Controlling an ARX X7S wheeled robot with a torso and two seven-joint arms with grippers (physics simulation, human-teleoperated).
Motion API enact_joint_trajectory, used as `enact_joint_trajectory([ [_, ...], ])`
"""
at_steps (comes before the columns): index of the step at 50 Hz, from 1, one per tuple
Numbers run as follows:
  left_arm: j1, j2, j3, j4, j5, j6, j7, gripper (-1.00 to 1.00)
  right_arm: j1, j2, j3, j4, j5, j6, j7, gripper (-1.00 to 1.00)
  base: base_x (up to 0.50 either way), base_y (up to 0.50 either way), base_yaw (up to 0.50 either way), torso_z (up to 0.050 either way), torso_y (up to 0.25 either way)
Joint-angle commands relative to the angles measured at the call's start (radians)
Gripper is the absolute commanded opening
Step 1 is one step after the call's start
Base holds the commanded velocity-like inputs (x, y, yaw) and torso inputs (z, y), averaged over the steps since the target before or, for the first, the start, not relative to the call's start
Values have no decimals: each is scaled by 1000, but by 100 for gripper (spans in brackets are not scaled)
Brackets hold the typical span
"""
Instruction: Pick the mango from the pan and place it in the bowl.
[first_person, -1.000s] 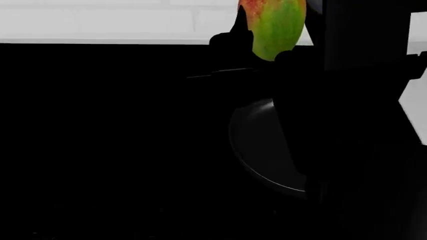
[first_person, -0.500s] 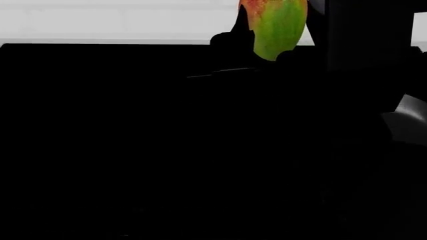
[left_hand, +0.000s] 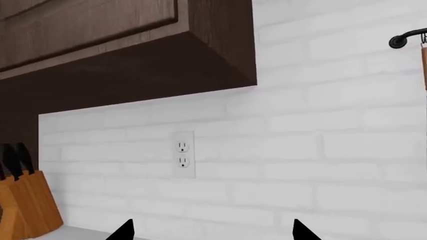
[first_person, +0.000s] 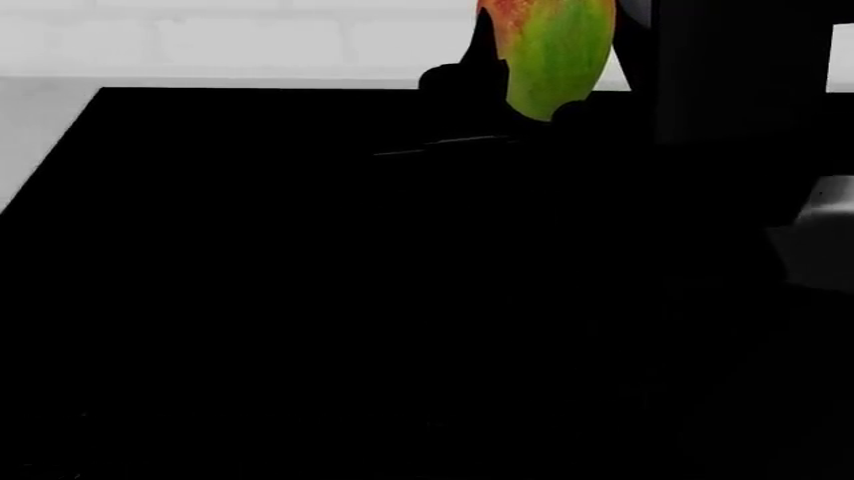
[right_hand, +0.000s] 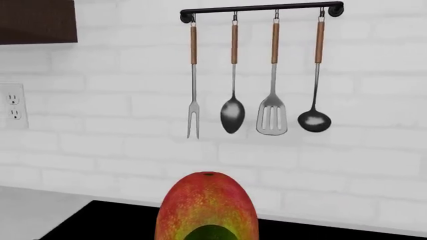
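Carrying mango (first_person: 558, 55) aloft, lifted clear of dark tabletop (first_person: 267, 280), clamped in right claw (first_person: 534, 95). Left claw (left_hand: 212, 231) spread, empty, facing wall. Pan partly in sight, bowl not. Next, prob.: find bowl, swing over, lower, release.

- No text, label, brand, number or sign could be read in any view.
- The white wall outlet (left_hand: 183, 154) carried no legible marking.
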Motion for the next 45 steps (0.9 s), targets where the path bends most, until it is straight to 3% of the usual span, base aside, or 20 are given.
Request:
enact_joint_trajectory([
  [1,-10,23,-16,-9,18,1,14,100,8,-11,28,6,-22,-1,-32,-100,0,344,0,0,0],
  [7,-60,-3,14,-11,32,-57,23,100,4,-10,28,6,-23,-6,-35,-100,0,343,0,0,0],
  [13,-2,24,-21,-15,9,12,9,100,1,-9,27,5,-28,-10,-38,-100,0,340,0,0,0],
  [45,-10,14,-25,1,1,-13,9,100,10,2,24,-7,-7,-22,-21,-100,0,341,0,0,0],
])
